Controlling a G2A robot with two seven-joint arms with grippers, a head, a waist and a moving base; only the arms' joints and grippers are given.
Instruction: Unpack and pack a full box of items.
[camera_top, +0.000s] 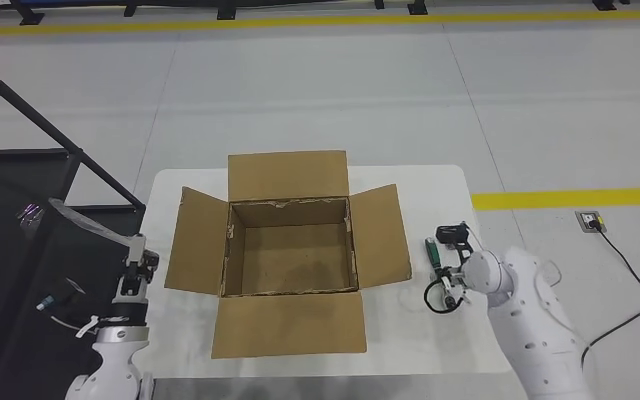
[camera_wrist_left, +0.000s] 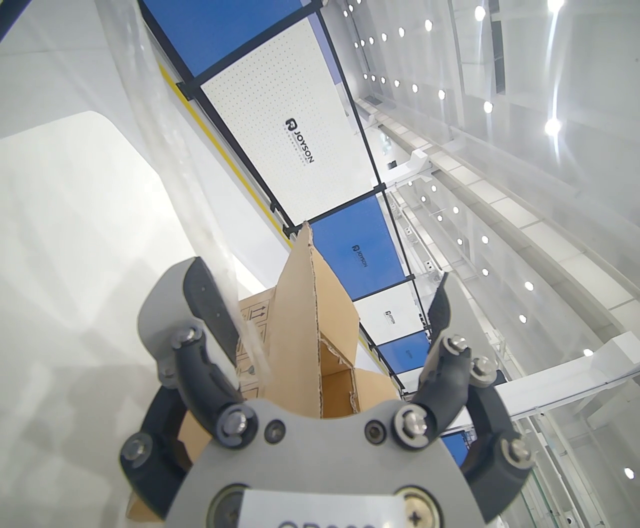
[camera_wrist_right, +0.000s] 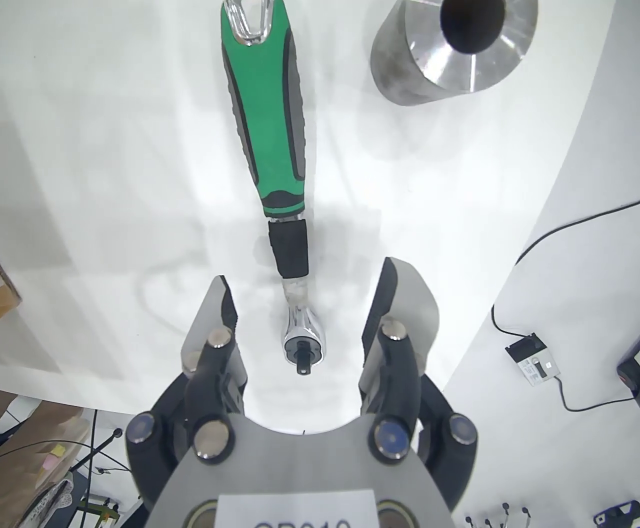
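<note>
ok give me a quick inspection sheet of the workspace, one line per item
surface: white table, rounded corners
job's things: cardboard box, flaps open, no items in it; green-handled ratchet and metal cylinder on the table beside it
clutter: clear plastic film against one left finger
grippers: left gripper open, facing the box; right gripper open, over the ratchet's head
cables: black cable on the floor, to a floor socket
surroundings: grey floor, yellow line, black frame

1. Table: white, rounded corners, standing on a grey floor.
2. Yellow line: painted on the floor, right of the table.
3. Socket: on the floor near that line, with a black cable attached.
4. Black frame: left of the table.
5. Panels: blue and white, in a row.
</note>
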